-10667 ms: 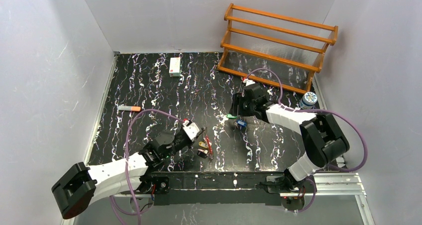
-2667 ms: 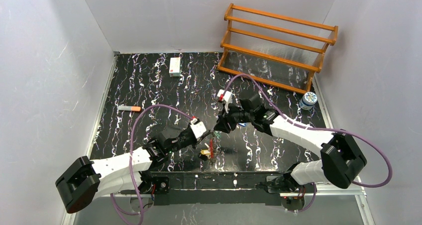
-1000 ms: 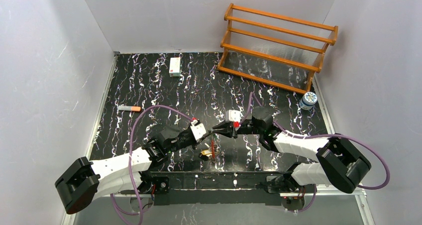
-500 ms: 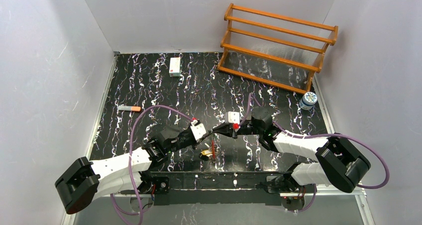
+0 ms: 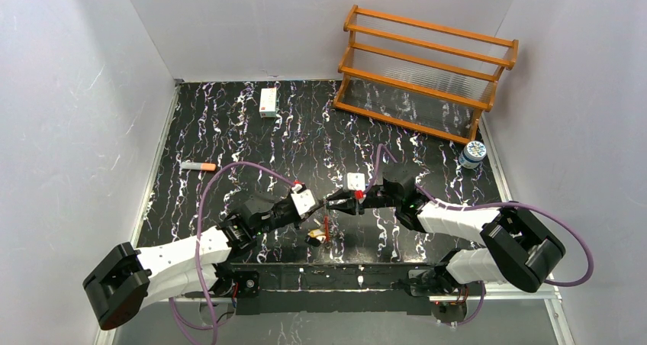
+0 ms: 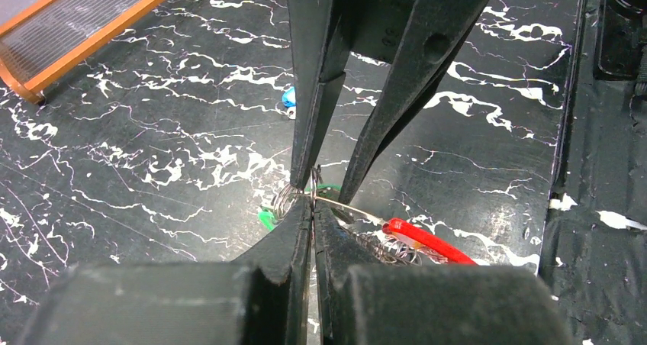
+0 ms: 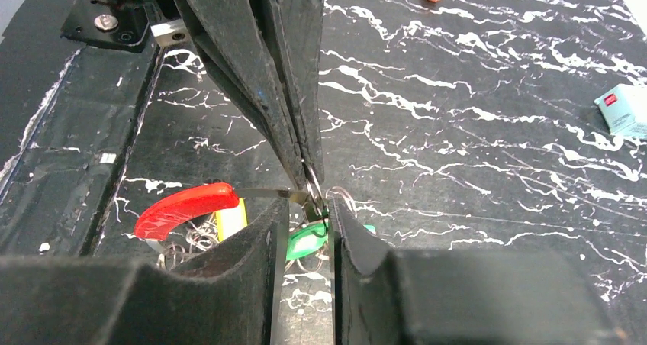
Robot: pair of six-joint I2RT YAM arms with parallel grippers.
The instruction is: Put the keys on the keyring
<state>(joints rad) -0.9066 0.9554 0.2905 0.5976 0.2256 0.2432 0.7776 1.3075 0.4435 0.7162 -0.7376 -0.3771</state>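
Fingertips of the left gripper are pressed together on the thin wire of the keyring. They nip it at their very points, in the lower middle of the left wrist view. From the top of that same view the right gripper reaches down to meet it tip to tip. Its two fingers are part open near the green key, whose oval tag sits just beyond their tips, just beside the clamped spot on the wire. A small metal ring shows right next to that spot. I cannot tell whether it is threaded on the wire.

From the clamp the wire runs to a red piece at the lower left of the right wrist view, with a yellow tag just beside it. In the overhead view the keyring shows just below the two meeting tips, low in the middle of the black marbled table.

The blue key lies alone on the table in the upper middle of the left wrist view, apart from the wire.

Farther out in the overhead view, a marker lies at the left. A white box sits at the upper middle, a wooden rack stands at the upper right, and a small jar is near the right edge.
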